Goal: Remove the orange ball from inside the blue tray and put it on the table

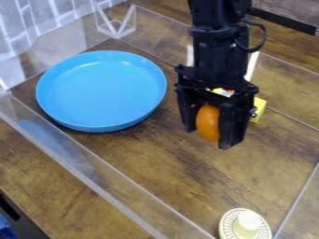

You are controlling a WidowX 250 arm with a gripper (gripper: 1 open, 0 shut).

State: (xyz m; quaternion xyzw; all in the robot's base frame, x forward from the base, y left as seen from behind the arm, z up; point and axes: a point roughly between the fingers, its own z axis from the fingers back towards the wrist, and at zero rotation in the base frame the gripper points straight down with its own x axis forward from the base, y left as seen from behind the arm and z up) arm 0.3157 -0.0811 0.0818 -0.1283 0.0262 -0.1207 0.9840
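The orange ball [210,122] sits between the two black fingers of my gripper [210,136], which is shut on it and points steeply down. Ball and gripper are just right of the blue tray [88,93], outside its rim and over the dark wood table [137,173]. I cannot tell whether the ball touches the tabletop. Nothing lies inside the round blue tray. The arm rises straight up from the gripper to the top edge of the picture.
A yellow block [256,111] lies right behind the gripper, partly hidden by it. A cream round lid [245,225] sits at the bottom edge. Clear acrylic panels [50,140] run along the table's left and front edges.
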